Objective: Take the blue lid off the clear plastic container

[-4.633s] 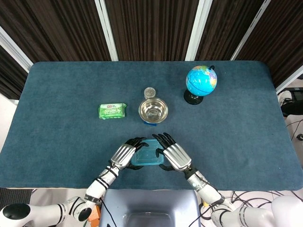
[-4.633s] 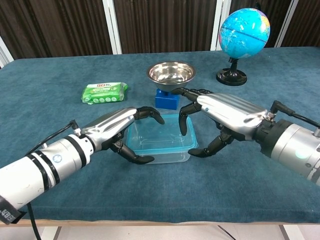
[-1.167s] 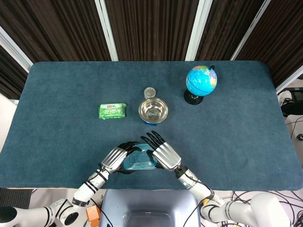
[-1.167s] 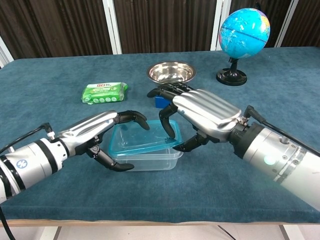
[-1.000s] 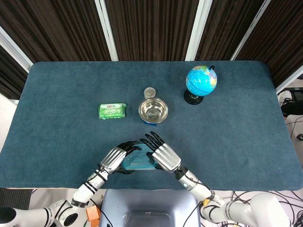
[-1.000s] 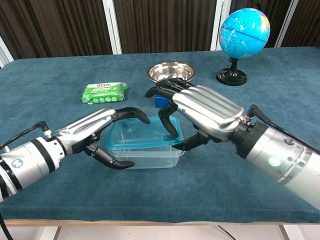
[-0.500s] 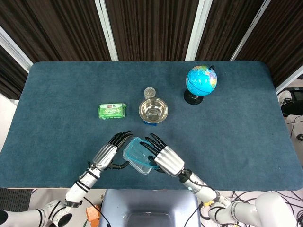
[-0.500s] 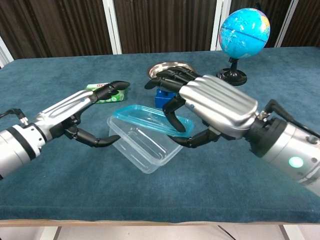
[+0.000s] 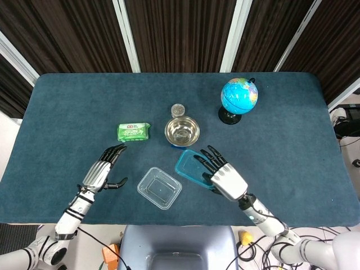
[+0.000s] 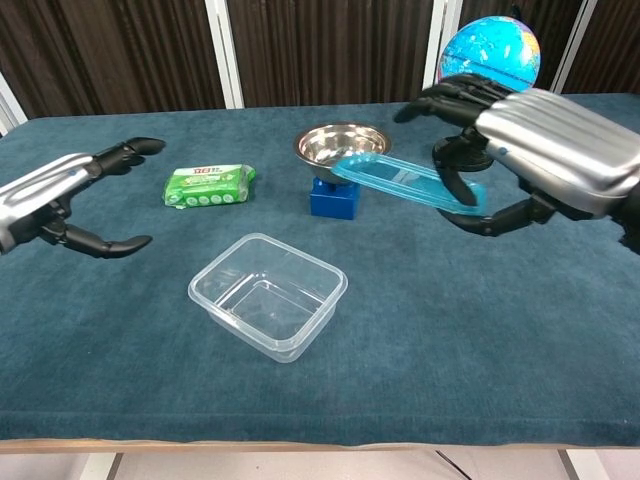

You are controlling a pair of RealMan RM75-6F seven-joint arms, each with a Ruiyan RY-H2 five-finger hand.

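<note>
The clear plastic container (image 9: 160,188) (image 10: 268,294) sits lidless near the table's front edge, slightly rotated. My right hand (image 9: 224,177) (image 10: 530,145) grips the blue lid (image 9: 190,164) (image 10: 400,180) by its right end and holds it tilted in the air, to the right of the container. My left hand (image 9: 101,171) (image 10: 70,195) is open with fingers spread, well left of the container and touching nothing.
A steel bowl (image 9: 181,131) (image 10: 343,145) rests on a blue block (image 10: 335,199) behind the container. A green packet (image 9: 133,132) (image 10: 207,185) lies to the left. A globe (image 9: 238,98) (image 10: 485,55) stands at the back right, and a small jar (image 9: 178,109) sits behind the bowl.
My right hand has carried the blue lid up and to the right, clear of the container. My left hand let go and drew back to the left. The container now lies on the table.
</note>
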